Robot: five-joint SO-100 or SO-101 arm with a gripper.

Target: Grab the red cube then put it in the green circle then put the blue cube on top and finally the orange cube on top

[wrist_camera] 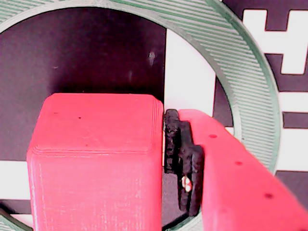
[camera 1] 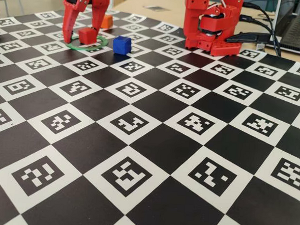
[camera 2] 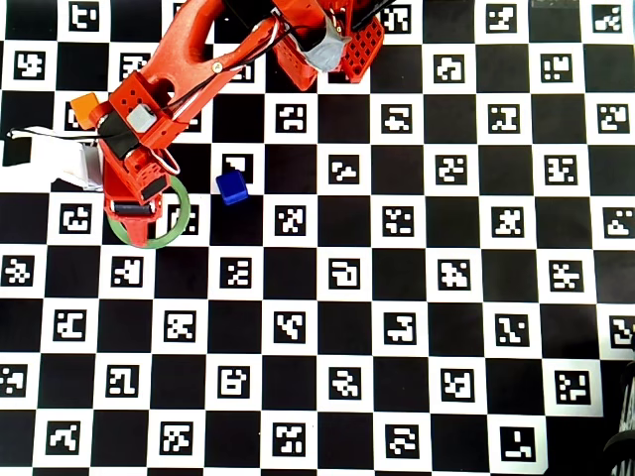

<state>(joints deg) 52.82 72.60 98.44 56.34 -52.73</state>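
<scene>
While the gripper (camera 1: pixel 82 37) stands over the green circle (camera 1: pixel 99 43) in the fixed view, the red cube (camera 1: pixel 86 35) sits between its two fingers, inside the ring and seemingly on the board; the fingers look spread wider than the cube, so I judge it released or nearly so. A good finish would be to open fully and lift straight up, so no pad drags the cube off centre. This view shows the blue cube (camera 1: pixel 122 44) just outside the ring and the orange cube (camera 1: pixel 106 21) behind the fingers.

From the wrist view, the red cube (wrist_camera: pixel 96 159) lies just beside the black pad (wrist_camera: pixel 183 159); contact is unclear, but the ring (wrist_camera: pixel 250 82) plainly surrounds both.

Seen from overhead, the arm hides the red cube; the blue cube (camera 2: pixel 232 186) lies beyond the circle (camera 2: pixel 181 220), the orange cube (camera 2: pixel 84 106) behind the wrist
</scene>
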